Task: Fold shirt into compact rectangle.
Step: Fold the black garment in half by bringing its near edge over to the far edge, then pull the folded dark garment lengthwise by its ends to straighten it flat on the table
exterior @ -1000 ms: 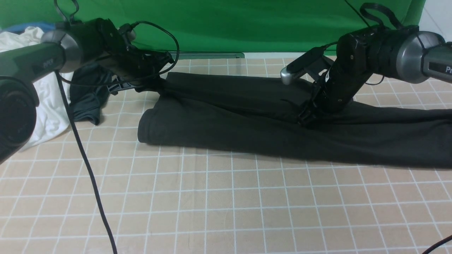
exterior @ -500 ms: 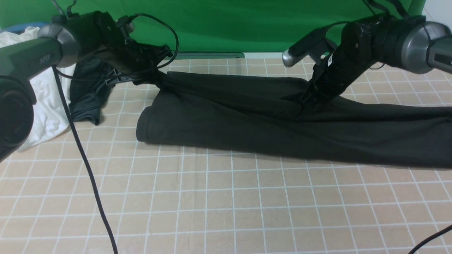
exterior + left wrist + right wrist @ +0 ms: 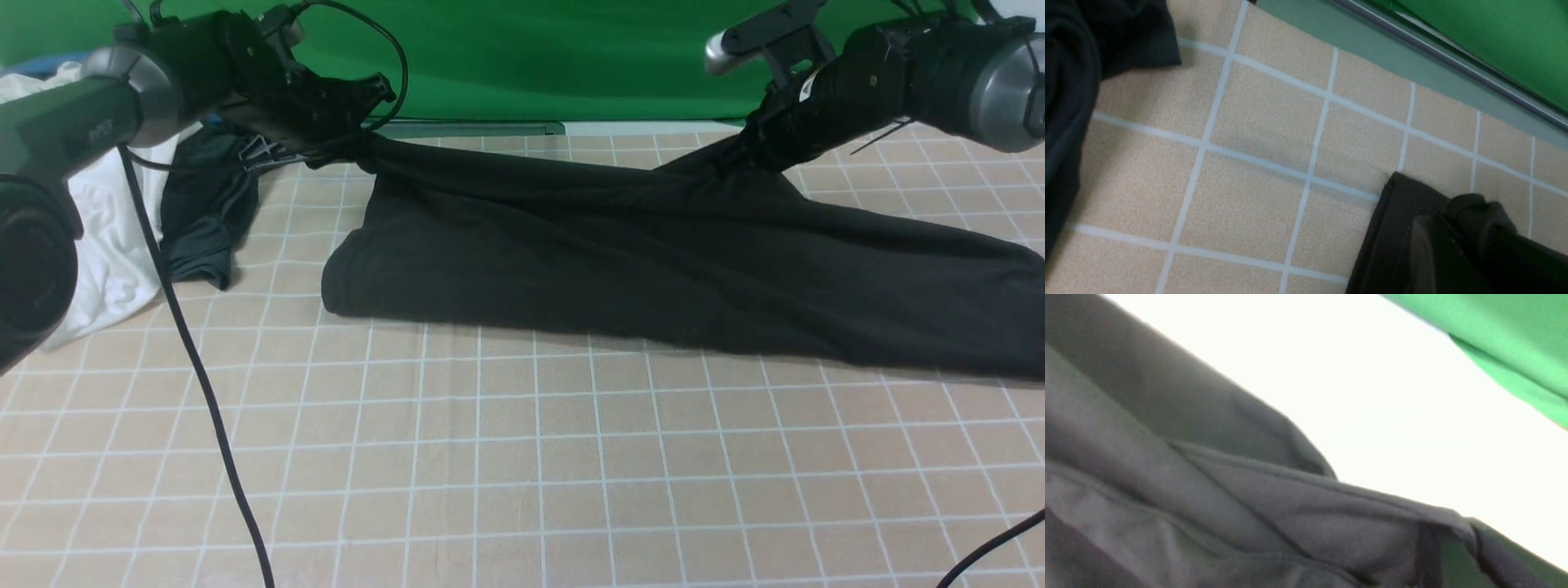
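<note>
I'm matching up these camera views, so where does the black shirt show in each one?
Front view: black shirt spans the middle to the right edge, far edge lifted.
Left wrist view: a stitched corner in the picture's lower right.
Right wrist view: folds fill the picture's lower left.
Shared landmark: green backdrop.

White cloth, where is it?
In the front view the white cloth lies bunched at the far left of the table, right beside a smaller dark garment; the black shirt spreads further right.
</note>
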`<state>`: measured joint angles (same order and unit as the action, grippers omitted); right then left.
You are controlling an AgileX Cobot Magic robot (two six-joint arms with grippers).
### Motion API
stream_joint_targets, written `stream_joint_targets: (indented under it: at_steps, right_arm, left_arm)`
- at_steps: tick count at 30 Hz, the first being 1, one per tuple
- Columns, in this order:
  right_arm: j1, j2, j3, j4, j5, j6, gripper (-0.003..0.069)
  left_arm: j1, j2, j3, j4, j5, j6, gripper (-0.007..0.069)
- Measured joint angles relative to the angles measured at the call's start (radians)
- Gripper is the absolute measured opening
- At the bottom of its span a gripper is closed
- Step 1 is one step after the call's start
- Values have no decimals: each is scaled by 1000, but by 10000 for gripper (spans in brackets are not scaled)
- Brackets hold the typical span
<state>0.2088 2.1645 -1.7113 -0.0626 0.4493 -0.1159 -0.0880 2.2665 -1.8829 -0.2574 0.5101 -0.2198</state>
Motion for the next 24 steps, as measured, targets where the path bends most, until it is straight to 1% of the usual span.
stream_joint_targets:
  at_steps: [4, 7, 9, 10, 11, 12, 13, 14, 15, 16, 17, 18, 19, 20, 21, 22, 24]
  right_arm:
    - [-1, 32, 0, 2, -57, 19, 72]
    - [-3, 54, 0, 2, -88, 24, 142]
    - [-4, 55, 0, 2, -95, 26, 236]
    - [-4, 55, 0, 2, -95, 26, 244]
    - [-5, 51, 0, 2, -100, 26, 311]
    - [-5, 46, 0, 2, -92, 26, 338]
    - [-6, 35, -4, 2, -65, 27, 360]
    - [-6, 33, -5, 2, -59, 27, 364]
    - [-6, 11, -18, 3, -9, 27, 352]
    - [-6, -12, -38, 11, 54, 28, 307]
    - [-6, -34, -59, 28, 117, 27, 245]
    - [-6, -55, -78, 45, 169, 24, 185]
    - [-6, -63, -91, 56, 195, 22, 171]
    - [-6, -81, -118, 100, 288, 11, 92]
    - [-6, -87, -125, 114, 312, 7, 71]
    - [-6, -95, -142, 161, 371, -4, 44]
    - [-3, -87, -147, 210, 447, -12, 28]
  left_arm:
    - [0, 0, 0, 2, -16, 0, 30]
    - [0, 0, 0, 2, -36, -5, 34]
    - [0, 0, 0, 2, -56, -23, 55]
    - [0, 0, 0, 2, -61, -28, 62]
    - [0, 0, 0, 1, -75, -49, 102]
    - [0, 0, 0, 1, -77, -58, 122]
    - [1, 0, 0, 0, -79, -71, 165]
    - [1, 0, 0, 0, -77, -73, 173]
    - [1, 0, -3, -2, -58, -83, 239]
    - [2, 0, -9, -2, -33, -88, 281]
    - [3, 0, -19, -2, 1, -91, 322]
    - [3, -1, -32, -1, 45, -91, 352]
    - [3, -2, -40, -1, 66, -91, 374]
    - [4, -5, -74, 1, 134, -91, 412]
    - [4, -9, -85, 1, 172, -91, 428]
    - [5, -13, -128, 2, 246, -91, 454]
    - [5, -21, -182, 9, 349, -90, 477]
